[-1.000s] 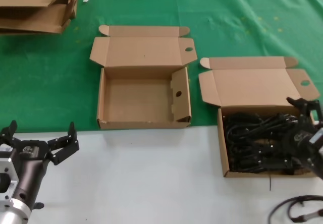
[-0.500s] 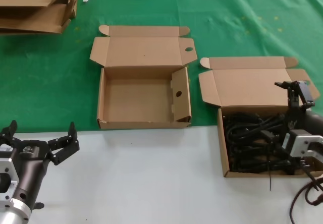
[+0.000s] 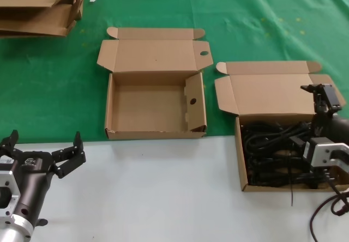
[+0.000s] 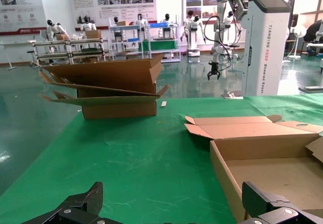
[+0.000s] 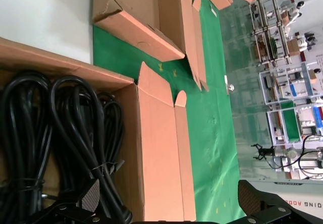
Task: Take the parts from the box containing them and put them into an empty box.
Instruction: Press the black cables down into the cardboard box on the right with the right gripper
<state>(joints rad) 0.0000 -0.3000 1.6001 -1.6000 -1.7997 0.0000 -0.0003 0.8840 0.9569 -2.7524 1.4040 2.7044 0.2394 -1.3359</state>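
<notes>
Here, black cables (image 3: 270,152) lying lengthwise left-to-right in right box (image 3: 242,165), right gripper (image 3: 320,127) spread above, left gripper (image 3: 43,152) spread, parked.

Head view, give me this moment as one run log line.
right gripper: open, above cable box | cables: all in box | empty box: nothing inside | left gripper: open, parked near table edge

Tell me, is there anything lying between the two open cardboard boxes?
Nothing. In the head view, only bare green cloth and a strip of white tabletop separate the empty box from the box of cables.
</notes>
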